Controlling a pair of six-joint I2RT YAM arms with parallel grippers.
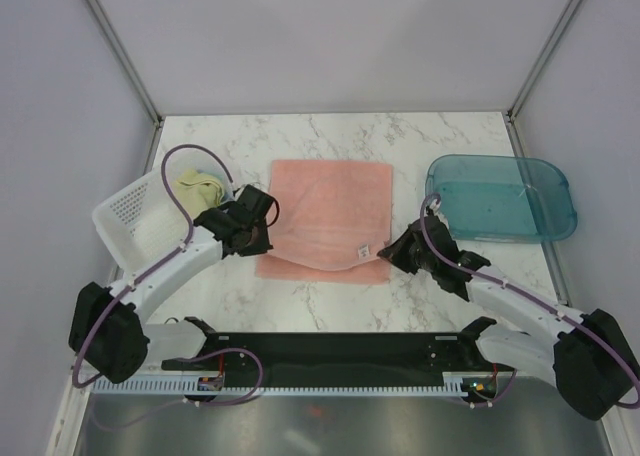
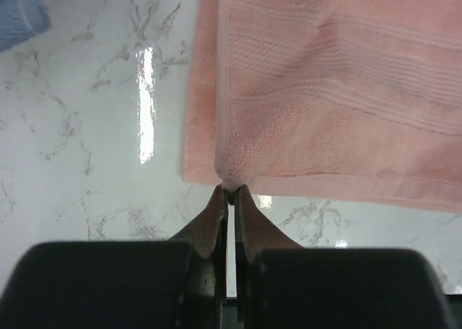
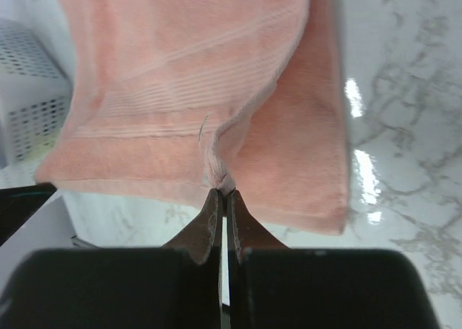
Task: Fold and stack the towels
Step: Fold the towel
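Note:
A salmon-pink towel point(image 1: 330, 211) lies in the middle of the marble table, its near part doubled over a lower layer. My left gripper point(image 1: 266, 242) is shut on the towel's near-left corner; the left wrist view shows the fingertips pinching a pink fold point(image 2: 230, 190). Shut on the near-right corner beside a small white tag point(image 1: 365, 248) is my right gripper point(image 1: 387, 248), and in the right wrist view the cloth point(image 3: 216, 98) bunches at its tips point(image 3: 222, 192). A pale-yellow towel point(image 1: 198, 188) sits in the basket. A blue-grey cloth point(image 2: 18, 11) shows at the left wrist view's top-left corner.
A white perforated basket point(image 1: 130, 221) stands at the left, close behind my left arm. At the right stands a teal translucent tray point(image 1: 500, 196), just beyond my right arm. Bare marble lies in front of the towel.

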